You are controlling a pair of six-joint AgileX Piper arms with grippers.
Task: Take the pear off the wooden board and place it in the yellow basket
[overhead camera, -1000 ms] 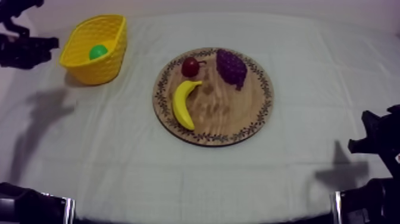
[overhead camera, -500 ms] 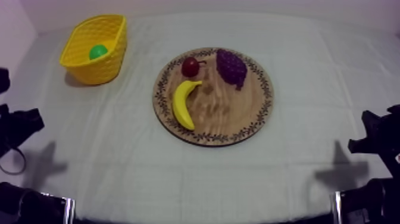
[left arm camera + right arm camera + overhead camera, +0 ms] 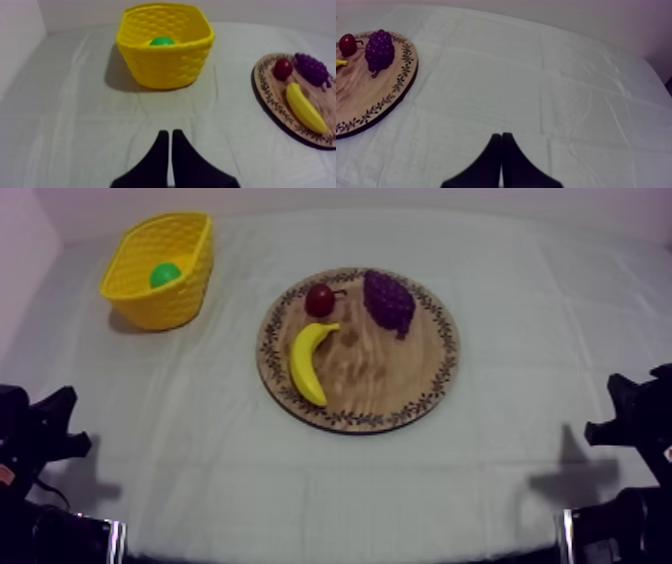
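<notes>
Tablecloth (image 3: 65,125) holds basket (image 3: 165,70) with pear (image 3: 162,41), beyond left tool (image 3: 170,133).

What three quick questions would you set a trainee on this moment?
1. True or false: the pear lies on the wooden board.
2. How many fruits lie on the board? A two, B three, C four.
3. Fill in: the left gripper is ____ (open or shut).

Key
1. False: it lies in the yellow basket.
2. B: banana, grapes, small red fruit.
3. Shut, on nothing.
</notes>
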